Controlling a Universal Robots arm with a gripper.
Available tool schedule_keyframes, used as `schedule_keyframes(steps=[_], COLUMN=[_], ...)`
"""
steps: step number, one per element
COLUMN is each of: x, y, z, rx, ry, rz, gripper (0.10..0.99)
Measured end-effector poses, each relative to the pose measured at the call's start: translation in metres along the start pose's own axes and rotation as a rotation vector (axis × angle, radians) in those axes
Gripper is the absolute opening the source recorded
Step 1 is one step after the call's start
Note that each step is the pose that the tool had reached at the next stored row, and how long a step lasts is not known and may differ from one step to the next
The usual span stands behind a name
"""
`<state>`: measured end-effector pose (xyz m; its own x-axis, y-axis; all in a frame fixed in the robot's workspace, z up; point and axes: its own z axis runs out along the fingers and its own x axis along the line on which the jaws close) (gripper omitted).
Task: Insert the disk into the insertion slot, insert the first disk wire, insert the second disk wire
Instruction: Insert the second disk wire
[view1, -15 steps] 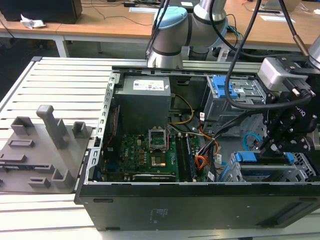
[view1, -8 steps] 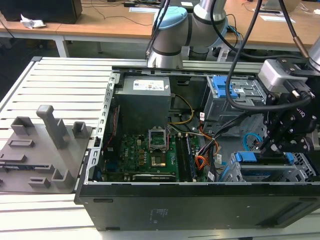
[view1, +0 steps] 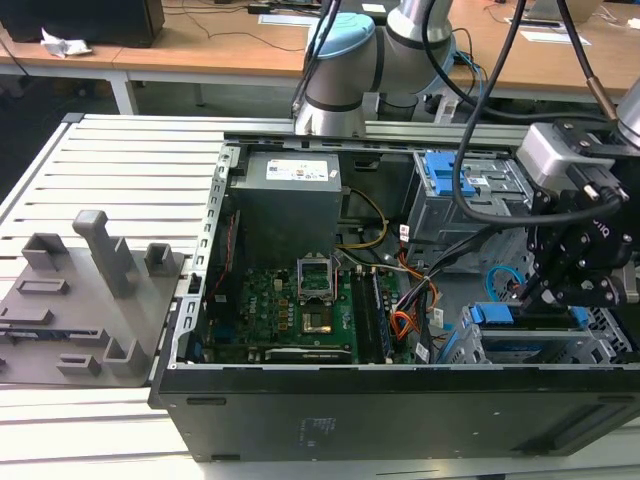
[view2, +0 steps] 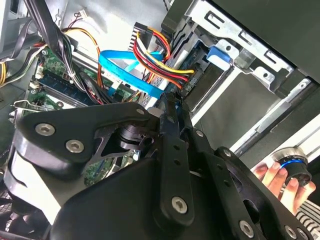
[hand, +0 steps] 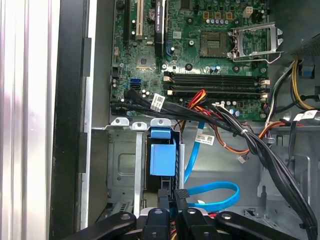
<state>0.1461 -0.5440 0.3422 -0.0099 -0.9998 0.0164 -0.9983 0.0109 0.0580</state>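
Note:
The disk sits in its blue caddy inside the insertion slot, a grey metal cage at the case's front corner on the exterior view's right. The first disk wire, an orange-red bundle, runs to a connector at the disk's end. The second disk wire, light blue, loops beside the cage, and its end meets my fingertips. My gripper hangs just over the disk's end. Its black fingers stand close together, apparently shut on that cable's end.
A second grey cage with a blue latch plate stands behind. The motherboard, power supply and a thick black cable bundle crowd the case. A grey fixture lies outside it. A hand rests near the case.

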Motion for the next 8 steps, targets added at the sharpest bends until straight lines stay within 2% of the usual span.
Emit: schedule_keyframes(steps=[8], x=[0.0005], y=[-0.0010], z=[0.0028], rx=[0.000], ry=[-0.0011], rz=[0.000], gripper=[0.161])
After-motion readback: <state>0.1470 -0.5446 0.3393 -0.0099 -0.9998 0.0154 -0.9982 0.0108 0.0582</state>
